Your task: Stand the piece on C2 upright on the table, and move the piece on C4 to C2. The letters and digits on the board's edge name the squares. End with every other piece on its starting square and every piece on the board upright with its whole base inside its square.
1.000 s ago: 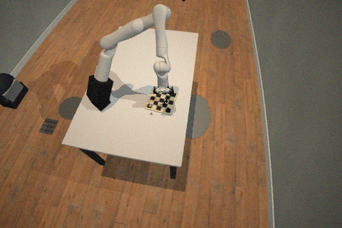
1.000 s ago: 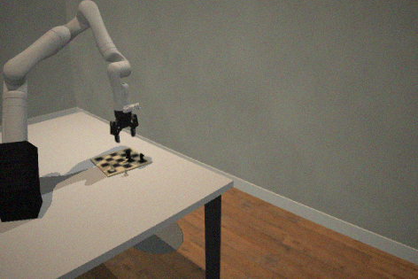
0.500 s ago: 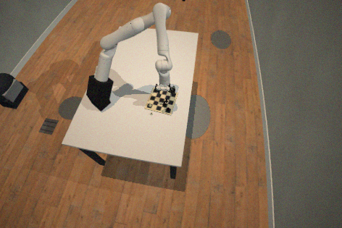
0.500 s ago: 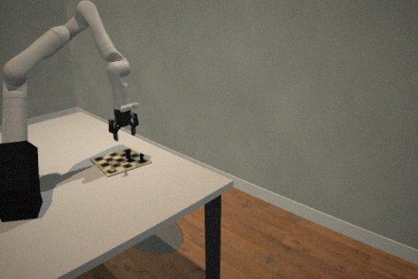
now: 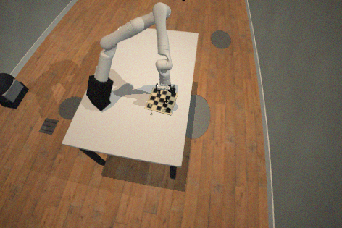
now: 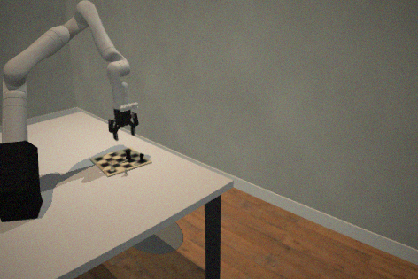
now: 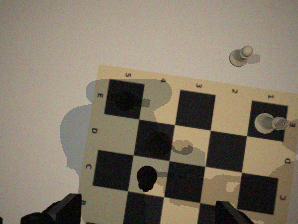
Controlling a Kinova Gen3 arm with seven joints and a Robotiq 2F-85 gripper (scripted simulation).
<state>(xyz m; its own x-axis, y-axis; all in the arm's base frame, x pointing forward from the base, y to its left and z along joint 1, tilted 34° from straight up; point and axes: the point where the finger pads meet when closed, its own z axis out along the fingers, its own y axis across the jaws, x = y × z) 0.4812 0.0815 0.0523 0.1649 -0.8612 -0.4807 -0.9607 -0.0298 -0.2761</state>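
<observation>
Item: my fingers (image 5: 174, 88) (image 6: 134, 130), spread wide, grasping nothing, above the board (image 5: 146, 108) (image 6: 109, 175) (image 7: 210, 86).
Item: C4's dark piece (image 7: 146, 178), upright on its square.
Item: dark D4 piece (image 7: 159, 142).
Item: dark E5 piece (image 5: 168, 109) (image 6: 142, 158) (image 7: 125, 99).
Item: pale E1 piece (image 5: 149, 105) (image 6: 112, 167) (image 7: 265, 123).
Item: pale pawn (image 5: 151, 114) (image 6: 126, 173) (image 7: 238, 57), upright on the worktop (image 5: 127, 134) (image 6: 177, 187) (image 7: 40, 40), beyond the E edge.
Markings: digits 5 to 1; letters E, D, C legible.
</observation>
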